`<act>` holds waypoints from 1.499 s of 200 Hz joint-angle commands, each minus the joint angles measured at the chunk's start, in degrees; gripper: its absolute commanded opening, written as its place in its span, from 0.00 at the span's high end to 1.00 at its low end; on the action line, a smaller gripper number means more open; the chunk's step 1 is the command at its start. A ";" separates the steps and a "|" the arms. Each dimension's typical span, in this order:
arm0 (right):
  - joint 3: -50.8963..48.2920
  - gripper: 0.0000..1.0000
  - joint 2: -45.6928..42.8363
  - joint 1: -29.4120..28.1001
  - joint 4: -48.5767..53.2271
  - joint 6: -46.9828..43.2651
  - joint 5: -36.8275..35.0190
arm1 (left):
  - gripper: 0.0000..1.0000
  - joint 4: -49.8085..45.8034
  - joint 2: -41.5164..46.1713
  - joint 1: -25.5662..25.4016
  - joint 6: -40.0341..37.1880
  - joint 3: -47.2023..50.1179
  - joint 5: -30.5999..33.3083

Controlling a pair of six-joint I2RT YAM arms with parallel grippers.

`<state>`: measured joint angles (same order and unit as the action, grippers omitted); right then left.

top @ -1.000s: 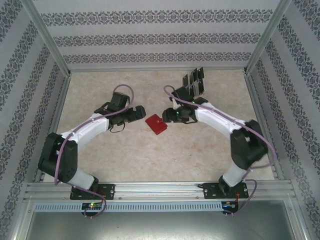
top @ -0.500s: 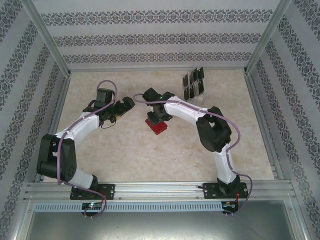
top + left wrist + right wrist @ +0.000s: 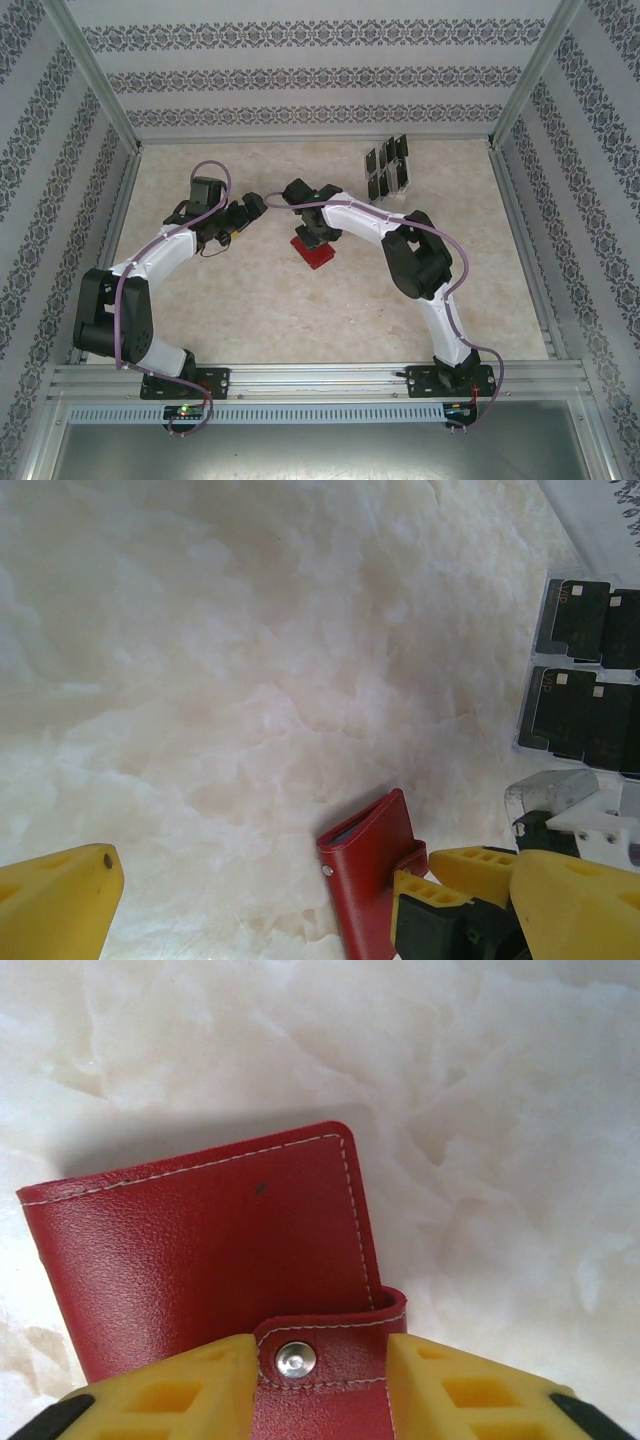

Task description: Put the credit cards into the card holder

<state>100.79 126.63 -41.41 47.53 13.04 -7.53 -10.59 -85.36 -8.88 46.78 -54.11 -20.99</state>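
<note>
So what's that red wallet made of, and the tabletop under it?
Wallet: looks like leather or faux leather, smooth with a slight sheen, pale stitching along the edge, shiny metal snap. Tabletop: cream marble pattern; stone or printed laminate, cannot tell which.

The card holder [image 3: 318,256] lies on the table [image 3: 250,300] near its middle, a little toward the far side. The right gripper [image 3: 312,236] sits over the holder's far edge, with the snap tab [image 3: 330,1360] between its fingers [image 3: 180,1390]. The left gripper [image 3: 252,206] hangs to the left, apart from the holder. The credit cards [image 3: 388,165] stand in a rack [image 3: 526,735] at the far right, well apart from the holder.
</note>
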 commanded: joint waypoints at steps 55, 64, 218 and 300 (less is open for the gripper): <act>-0.66 0.52 0.62 -1.43 0.21 -1.41 -1.18 | 0.00 2.33 -0.01 0.67 0.81 0.18 -0.68; -1.01 0.51 0.25 -1.56 -0.04 -1.35 -1.26 | 0.00 2.40 -0.15 0.63 0.76 0.12 -0.66; -4.21 1.00 -1.51 -1.38 -1.01 -2.13 -2.14 | 0.00 2.84 -0.97 0.63 1.37 -0.27 -1.66; -6.99 1.00 -9.90 1.74 -4.18 3.36 7.87 | 0.00 7.73 -2.74 -3.21 4.64 1.16 -5.17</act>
<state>95.33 121.56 -40.91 44.36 13.23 -4.21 -7.20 -86.80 -10.13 49.01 -54.11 -24.14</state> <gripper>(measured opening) 0.057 0.999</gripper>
